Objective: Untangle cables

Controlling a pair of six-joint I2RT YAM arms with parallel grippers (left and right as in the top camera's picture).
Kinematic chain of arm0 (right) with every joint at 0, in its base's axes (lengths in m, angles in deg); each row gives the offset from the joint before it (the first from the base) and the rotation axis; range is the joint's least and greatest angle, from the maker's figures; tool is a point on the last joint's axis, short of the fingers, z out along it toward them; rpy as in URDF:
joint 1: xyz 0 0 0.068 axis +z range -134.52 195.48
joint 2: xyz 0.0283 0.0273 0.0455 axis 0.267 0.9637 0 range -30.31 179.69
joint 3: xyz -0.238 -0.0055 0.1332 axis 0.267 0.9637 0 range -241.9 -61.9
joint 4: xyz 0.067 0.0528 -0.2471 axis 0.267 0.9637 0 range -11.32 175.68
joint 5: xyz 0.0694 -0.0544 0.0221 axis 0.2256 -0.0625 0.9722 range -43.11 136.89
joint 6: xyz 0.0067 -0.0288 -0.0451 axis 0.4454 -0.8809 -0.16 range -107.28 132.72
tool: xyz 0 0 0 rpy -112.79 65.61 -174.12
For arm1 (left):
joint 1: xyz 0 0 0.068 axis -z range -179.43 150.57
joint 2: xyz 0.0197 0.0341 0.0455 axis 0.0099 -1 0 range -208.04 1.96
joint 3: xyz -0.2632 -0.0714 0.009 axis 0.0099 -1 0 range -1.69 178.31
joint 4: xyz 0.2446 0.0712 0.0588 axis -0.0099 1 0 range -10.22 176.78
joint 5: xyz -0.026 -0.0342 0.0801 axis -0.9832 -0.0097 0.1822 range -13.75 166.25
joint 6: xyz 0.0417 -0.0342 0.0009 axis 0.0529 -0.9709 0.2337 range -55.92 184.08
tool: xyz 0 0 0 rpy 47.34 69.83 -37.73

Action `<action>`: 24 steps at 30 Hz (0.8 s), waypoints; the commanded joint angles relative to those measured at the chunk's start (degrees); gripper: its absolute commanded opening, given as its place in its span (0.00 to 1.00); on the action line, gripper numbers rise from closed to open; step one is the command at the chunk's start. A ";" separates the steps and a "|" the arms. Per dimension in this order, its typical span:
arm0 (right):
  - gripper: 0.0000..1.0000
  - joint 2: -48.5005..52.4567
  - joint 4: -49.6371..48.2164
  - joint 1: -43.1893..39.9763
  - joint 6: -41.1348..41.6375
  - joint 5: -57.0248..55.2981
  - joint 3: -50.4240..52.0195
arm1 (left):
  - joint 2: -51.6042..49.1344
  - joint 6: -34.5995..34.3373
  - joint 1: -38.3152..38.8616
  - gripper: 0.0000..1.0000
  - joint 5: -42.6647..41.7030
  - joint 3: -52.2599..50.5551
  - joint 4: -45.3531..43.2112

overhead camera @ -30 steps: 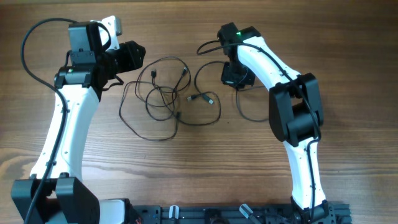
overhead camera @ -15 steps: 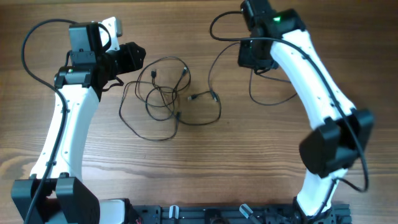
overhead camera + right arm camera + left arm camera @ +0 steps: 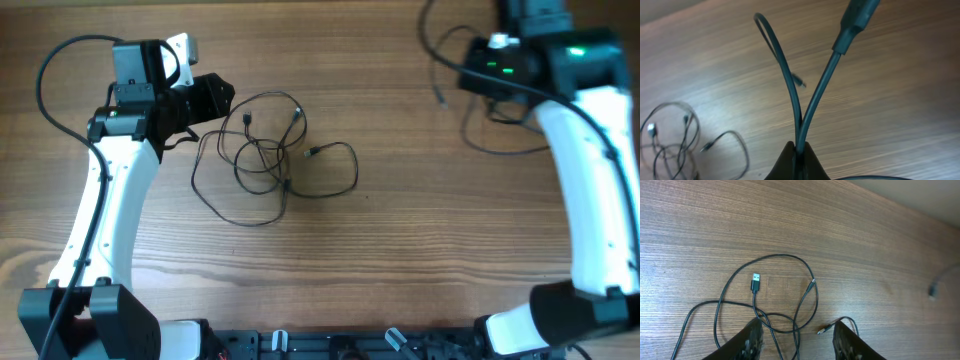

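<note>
Soft, even light falls on my table (image 3: 400, 260) from above, shadows faint. My left wrist view is sharp; the right one is blurry, the cable (image 3: 813, 110) near the lens soft, pale glare washing the wood at left.

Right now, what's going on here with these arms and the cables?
The right hand is shut on one thin black cable, holding a loop of it up at the far right of the table. The left hand hovers open over the tangle of other cables, which lies loose.
</note>
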State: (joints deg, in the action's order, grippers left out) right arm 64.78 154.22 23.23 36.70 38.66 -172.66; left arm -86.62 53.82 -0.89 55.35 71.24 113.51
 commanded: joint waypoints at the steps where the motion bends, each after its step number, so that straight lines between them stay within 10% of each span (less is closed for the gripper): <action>1: 0.04 -2.64 1.22 -6.01 -2.97 -1.40 0.00 | -0.42 -0.52 0.13 0.46 -0.72 0.22 0.13; 24: 0.04 11.52 -27.17 -31.04 -8.96 6.14 -2.73 | -0.42 -0.59 4.83 0.46 -0.72 0.22 -0.39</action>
State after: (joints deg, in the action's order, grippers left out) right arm 70.83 129.22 -7.61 28.88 43.43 -173.17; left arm -86.62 53.82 1.98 55.35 71.24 113.45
